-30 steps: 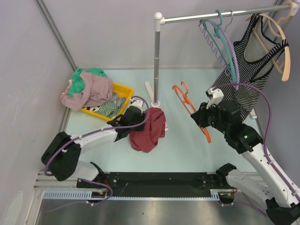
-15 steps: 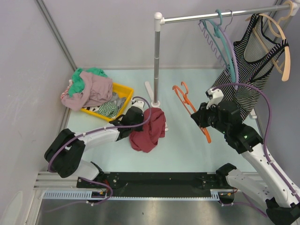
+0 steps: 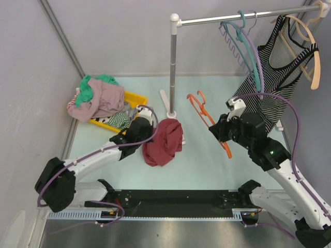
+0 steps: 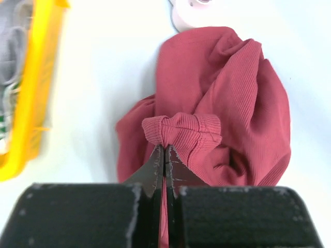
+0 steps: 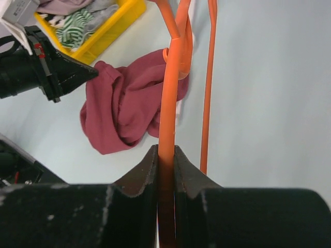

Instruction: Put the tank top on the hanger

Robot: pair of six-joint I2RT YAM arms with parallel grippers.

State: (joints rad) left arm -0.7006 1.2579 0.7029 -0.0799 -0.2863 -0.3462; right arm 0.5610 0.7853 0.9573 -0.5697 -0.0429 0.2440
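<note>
- The surface in front of you is a pale green table [image 3: 207, 170] with grey walls around it. A metal clothes rail [image 3: 243, 18] crosses the back right on a white-footed post [image 3: 172, 67].
- The tank top [image 3: 164, 142] lies crumpled in a maroon heap on the table. Its far edge touches the post's foot, and it sits nearer your left arm than your right.
- Your left gripper [image 4: 164, 151] has its jaws pressed together on a bunched, ribbed edge on the left side of the heap.
- Your right gripper [image 5: 165, 151] is clamped on one arm of the orange hanger [image 5: 208, 77]. It holds the hanger tilted, to the right of the tank top and apart from it, with the hook pointing away from the arm.
- The yellow bin [image 3: 135, 99] stands left of the post.
  - Inside is a green-and-white striped cloth [image 3: 120, 120].
  - A pink garment [image 3: 103, 98] and a green one [image 3: 106, 79] are piled over its far end and hang over the rim.
- On the rail hang a teal hanger [image 3: 248, 41] and a lilac hanger [image 3: 257, 62]. Beside them a wooden hanger [image 3: 310, 46] carries a black-and-white striped top [image 3: 279, 62].
</note>
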